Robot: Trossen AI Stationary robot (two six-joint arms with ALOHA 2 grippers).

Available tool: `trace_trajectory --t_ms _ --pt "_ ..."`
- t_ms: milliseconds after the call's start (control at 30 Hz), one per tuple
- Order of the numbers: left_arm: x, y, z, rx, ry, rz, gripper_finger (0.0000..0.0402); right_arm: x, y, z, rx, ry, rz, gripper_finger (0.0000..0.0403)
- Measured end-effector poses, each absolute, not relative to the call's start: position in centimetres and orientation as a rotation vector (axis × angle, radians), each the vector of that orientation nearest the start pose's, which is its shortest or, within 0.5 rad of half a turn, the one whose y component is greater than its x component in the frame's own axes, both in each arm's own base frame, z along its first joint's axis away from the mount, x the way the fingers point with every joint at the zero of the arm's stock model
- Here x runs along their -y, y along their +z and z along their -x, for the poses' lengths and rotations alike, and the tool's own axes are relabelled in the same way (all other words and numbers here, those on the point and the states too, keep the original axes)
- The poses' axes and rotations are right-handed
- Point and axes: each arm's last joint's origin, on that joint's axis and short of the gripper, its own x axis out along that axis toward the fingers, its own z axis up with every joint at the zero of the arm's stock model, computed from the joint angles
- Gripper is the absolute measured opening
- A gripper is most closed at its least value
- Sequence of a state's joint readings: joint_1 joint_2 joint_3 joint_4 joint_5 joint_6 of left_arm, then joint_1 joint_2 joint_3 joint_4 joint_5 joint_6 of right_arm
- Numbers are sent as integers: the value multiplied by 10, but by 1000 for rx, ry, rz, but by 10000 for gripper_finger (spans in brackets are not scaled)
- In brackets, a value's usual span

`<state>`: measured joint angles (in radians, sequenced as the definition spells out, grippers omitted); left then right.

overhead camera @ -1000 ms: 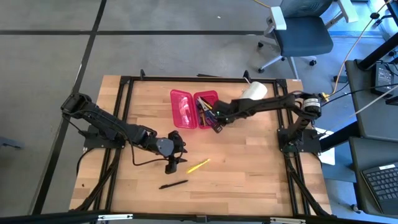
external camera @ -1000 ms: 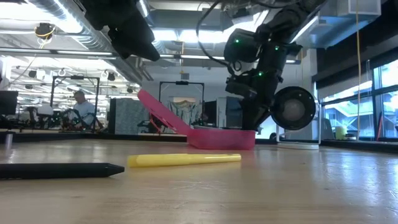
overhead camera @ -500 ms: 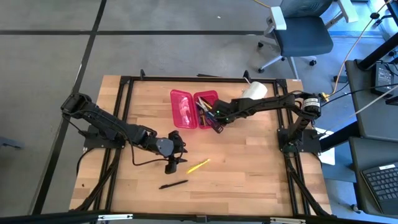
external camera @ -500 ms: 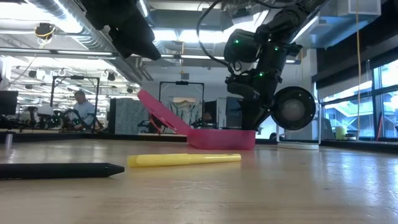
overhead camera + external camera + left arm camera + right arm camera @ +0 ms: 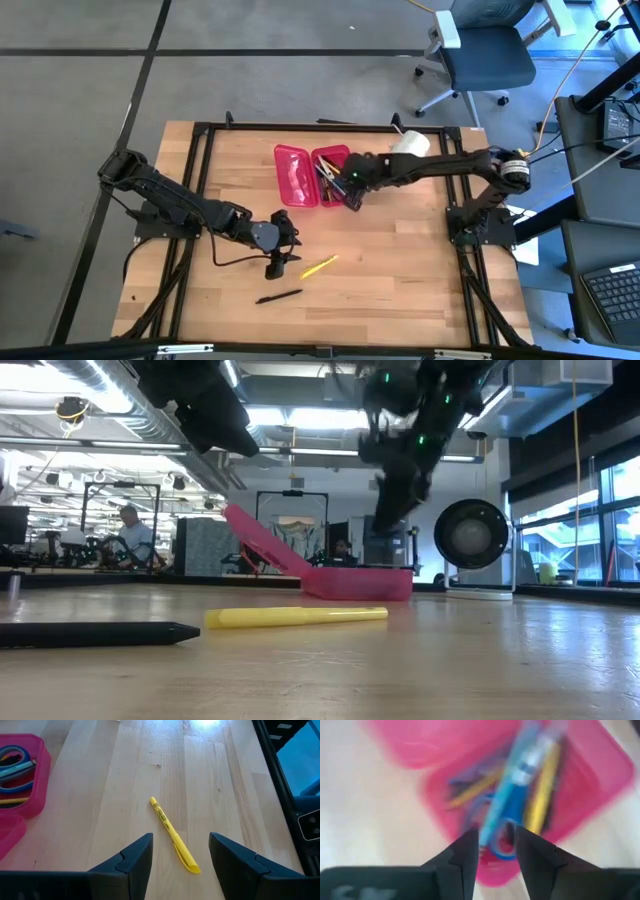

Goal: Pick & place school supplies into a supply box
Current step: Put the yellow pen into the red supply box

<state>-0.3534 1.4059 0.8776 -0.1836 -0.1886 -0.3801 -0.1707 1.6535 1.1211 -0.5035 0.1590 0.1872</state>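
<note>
Since before, right hand point(image 5: 349, 189) rose off the red-pink translucent plastic box point(image 5: 331, 176), slightly open, empty; left hand point(image 5: 179, 851), part open, hovers short of the thin yellow pen point(image 5: 173, 834).

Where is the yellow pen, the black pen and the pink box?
yellow pen point(image 5: 173, 835): left wrist view, middle of its barrel.
black pen point(image 5: 95, 633): low view, middle of its body.
pink box point(image 5: 296, 176): high view, floor of its empty open half.
</note>
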Motion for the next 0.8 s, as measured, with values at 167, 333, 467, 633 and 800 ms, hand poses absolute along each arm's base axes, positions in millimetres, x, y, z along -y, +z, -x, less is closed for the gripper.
trace_trajectory --t_ms 167,333,467,633,800 --pt "96 229 -275 -704 -25 173 185 27 222 -340 -907 -56 -7 132" --pt "96 229 -275 -705 -25 173 187 -17 209 -349 -726 285 180 132" --pt "96 229 -275 -709 -26 175 185 -45 195 -356 -627 416 217 132" --pt "95 227 -274 -730 -20 174 186 -67 170 -369 -596 469 247 132" --pt "95 227 -273 -741 -10 191 185 -82 147 -379 -644 512 262 132"
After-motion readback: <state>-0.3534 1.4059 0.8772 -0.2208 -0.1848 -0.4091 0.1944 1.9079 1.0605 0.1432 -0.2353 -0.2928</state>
